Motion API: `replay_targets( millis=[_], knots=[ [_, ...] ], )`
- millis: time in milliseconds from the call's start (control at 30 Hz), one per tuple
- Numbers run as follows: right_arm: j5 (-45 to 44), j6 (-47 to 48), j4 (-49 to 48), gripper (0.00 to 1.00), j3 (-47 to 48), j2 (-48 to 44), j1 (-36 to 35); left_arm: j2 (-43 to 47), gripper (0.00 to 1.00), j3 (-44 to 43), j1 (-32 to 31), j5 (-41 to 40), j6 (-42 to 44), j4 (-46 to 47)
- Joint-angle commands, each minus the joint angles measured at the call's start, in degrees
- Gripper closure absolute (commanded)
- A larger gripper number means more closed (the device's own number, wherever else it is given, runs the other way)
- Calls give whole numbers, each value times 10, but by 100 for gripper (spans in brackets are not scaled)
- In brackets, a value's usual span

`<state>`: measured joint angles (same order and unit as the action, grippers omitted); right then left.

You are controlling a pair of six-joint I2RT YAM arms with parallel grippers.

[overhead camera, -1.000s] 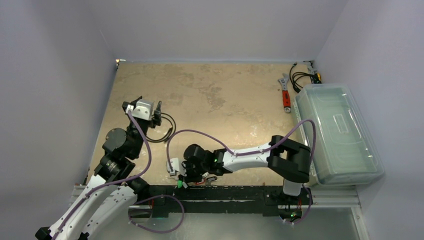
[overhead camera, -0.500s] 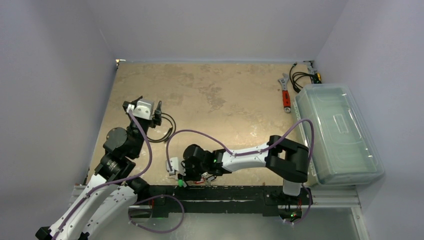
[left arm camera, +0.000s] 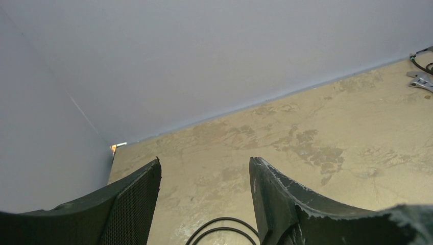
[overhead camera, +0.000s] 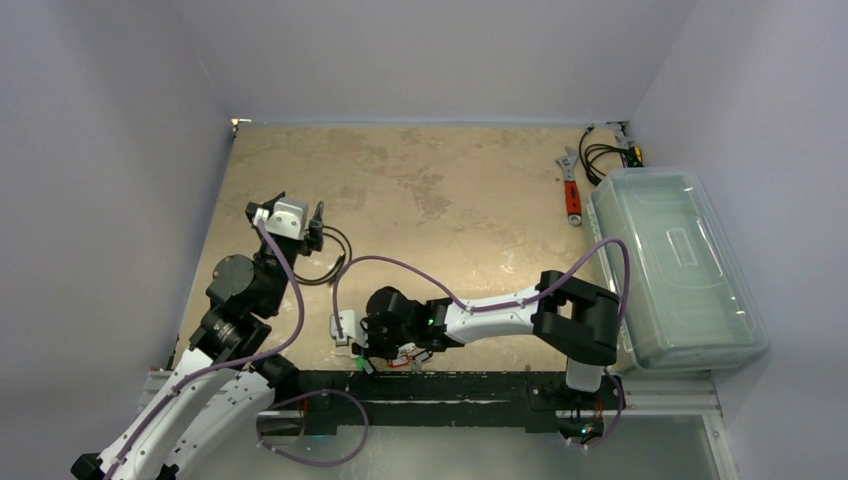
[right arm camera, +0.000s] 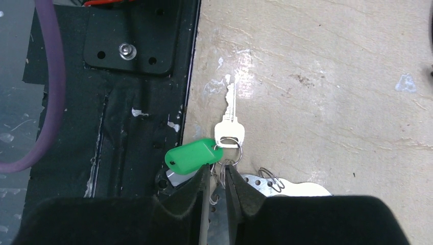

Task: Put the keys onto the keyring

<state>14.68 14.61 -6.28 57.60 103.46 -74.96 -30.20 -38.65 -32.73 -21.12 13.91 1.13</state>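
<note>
My right gripper (right arm camera: pixel 218 171) is shut at the table's near edge, low over the keyring (right arm camera: pixel 291 188), a silvery plate with small holes that passes between its fingers. A silver key (right arm camera: pixel 230 125) and a green tag (right arm camera: pixel 191 155) hang by small split rings just in front of the fingertips. In the top view the right gripper (overhead camera: pixel 357 350) is beside the green tag (overhead camera: pixel 358 367), with a red tag (overhead camera: pixel 400 362) under the wrist. My left gripper (left arm camera: pixel 204 173) is open and empty above the black cable loop (left arm camera: pixel 224 229). It also shows in the top view (overhead camera: pixel 318 225).
A black rail (overhead camera: pixel 450 385) runs along the near edge, and a purple cable (right arm camera: pixel 48 76) hangs there. The red-handled wrench (overhead camera: pixel 571 190) and black cables (overhead camera: pixel 600 155) lie at the back right. A clear plastic box (overhead camera: pixel 675 270) stands along the right side.
My right gripper has shifted slightly left and away from the near edge. The left arm has not moved.
</note>
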Motion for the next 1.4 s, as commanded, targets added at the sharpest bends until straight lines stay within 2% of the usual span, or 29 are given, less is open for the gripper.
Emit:
replay_targets(
  millis=[0,633,1067,1367],
  knots=[
    [-21,-8,-31,80,-5,-21,-2,0,37,-1,4,8,-11,13],
    [-50,3,-6,78,3,20,-2,-2,37,0,5,10,-11,12],
    [-40,-5,-23,72,-14,-42,-2,-2,37,-1,5,10,-11,12],
    [-27,-16,-15,70,-20,-20,-2,-2,37,-1,6,12,-12,12]
  ],
)
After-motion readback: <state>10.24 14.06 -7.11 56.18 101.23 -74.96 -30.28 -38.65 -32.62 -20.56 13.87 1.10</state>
